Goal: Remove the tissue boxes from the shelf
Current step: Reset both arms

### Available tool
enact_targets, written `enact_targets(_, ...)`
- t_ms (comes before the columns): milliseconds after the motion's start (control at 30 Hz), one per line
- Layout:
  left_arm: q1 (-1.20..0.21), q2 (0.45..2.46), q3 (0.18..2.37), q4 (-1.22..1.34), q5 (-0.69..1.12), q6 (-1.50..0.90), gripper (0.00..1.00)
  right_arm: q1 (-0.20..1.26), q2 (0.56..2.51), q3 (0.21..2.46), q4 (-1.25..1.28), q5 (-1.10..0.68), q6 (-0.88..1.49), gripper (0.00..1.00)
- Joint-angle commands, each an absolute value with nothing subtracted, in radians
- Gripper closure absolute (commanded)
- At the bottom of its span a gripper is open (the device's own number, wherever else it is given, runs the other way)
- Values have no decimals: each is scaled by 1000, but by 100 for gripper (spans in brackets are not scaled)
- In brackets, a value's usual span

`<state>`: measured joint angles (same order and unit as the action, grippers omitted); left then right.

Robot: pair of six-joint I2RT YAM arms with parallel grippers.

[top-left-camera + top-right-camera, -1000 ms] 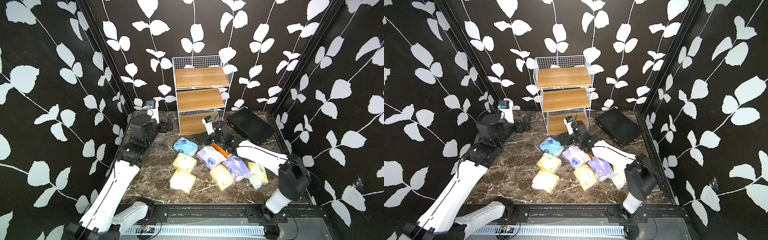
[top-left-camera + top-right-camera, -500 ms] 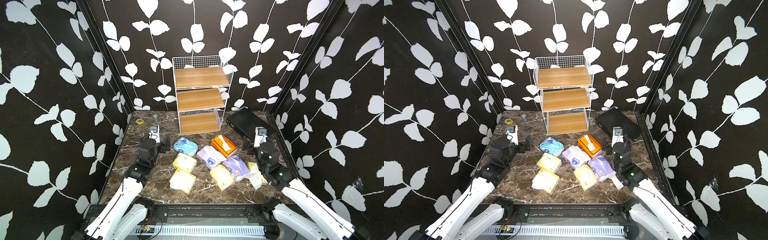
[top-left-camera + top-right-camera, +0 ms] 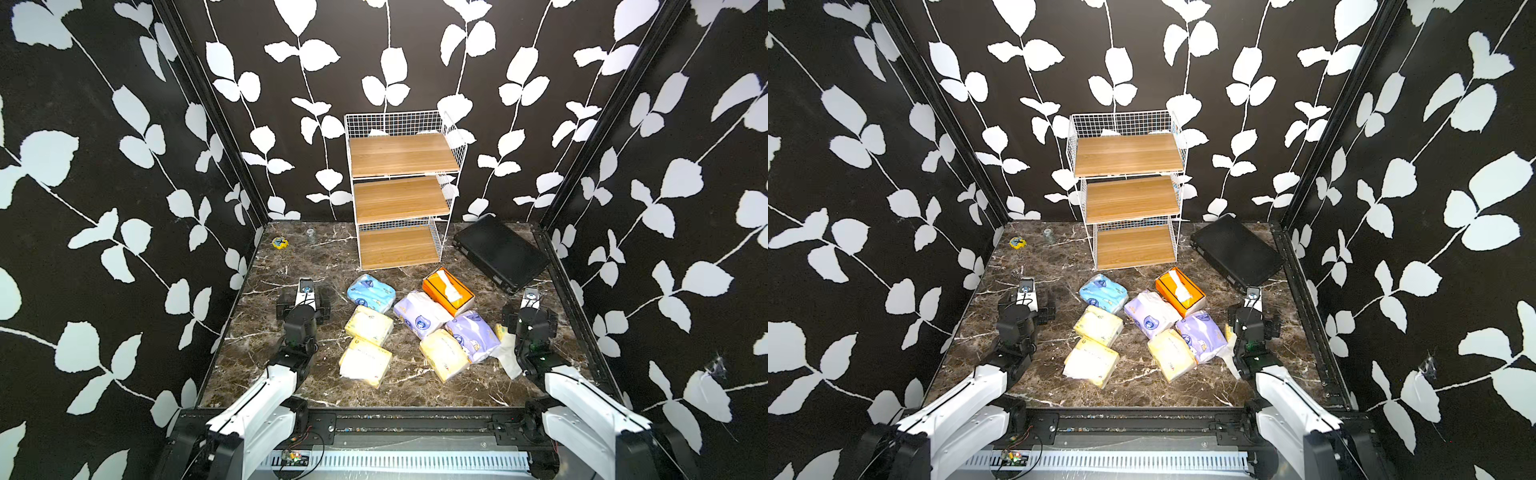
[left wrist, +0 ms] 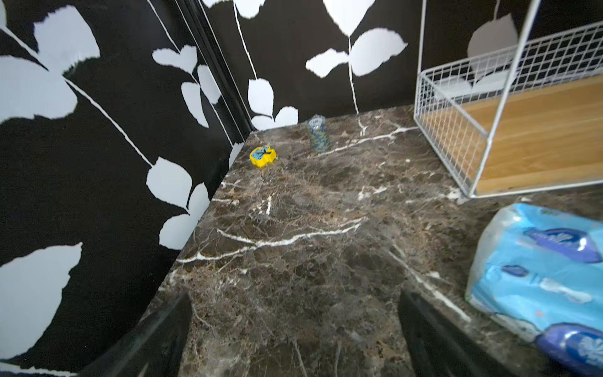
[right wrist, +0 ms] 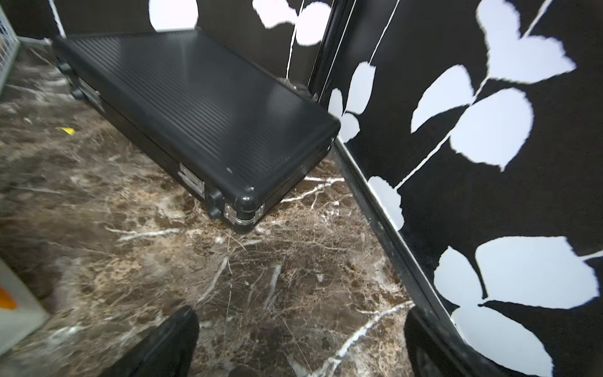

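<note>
Jaws gape empty on my left gripper [image 4: 293, 295] and right gripper [image 5: 301, 311]; tissue packs [image 3: 419, 318] lie between them at the counter [image 3: 415, 399] centre, before the shelf [image 3: 399, 199].

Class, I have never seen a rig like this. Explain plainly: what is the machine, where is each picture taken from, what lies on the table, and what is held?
Two white robot arms reach in from the near edge. Two pictures look down from above, nearly alike; two come from cameras on the wrists. The left gripper and right gripper are open, holding nothing. The shelf has three bare boards. The tissue packs and orange box lie on the marble table in front of it; a black case lies beside it.
</note>
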<state>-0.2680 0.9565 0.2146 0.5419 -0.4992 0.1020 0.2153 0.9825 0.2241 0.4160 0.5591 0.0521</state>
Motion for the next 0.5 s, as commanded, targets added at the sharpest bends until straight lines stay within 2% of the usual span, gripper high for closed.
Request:
enact_targets(0, -236, 1030, 181, 746, -473, 100, 1, 207, 1074, 199, 743, 543, 48, 1)
enact_targets(300, -179, 1271, 211, 951, -360, 105, 1, 173, 1335, 226, 1002, 506, -15, 1)
enact_targets(400, -159, 1308, 229, 969, -322, 116, 1, 155, 1452, 207, 1169, 469, -28, 1)
enact_targets(467, -142, 1354, 234, 1011, -297, 130, 1, 151, 1484, 217, 1170, 456, -26, 1)
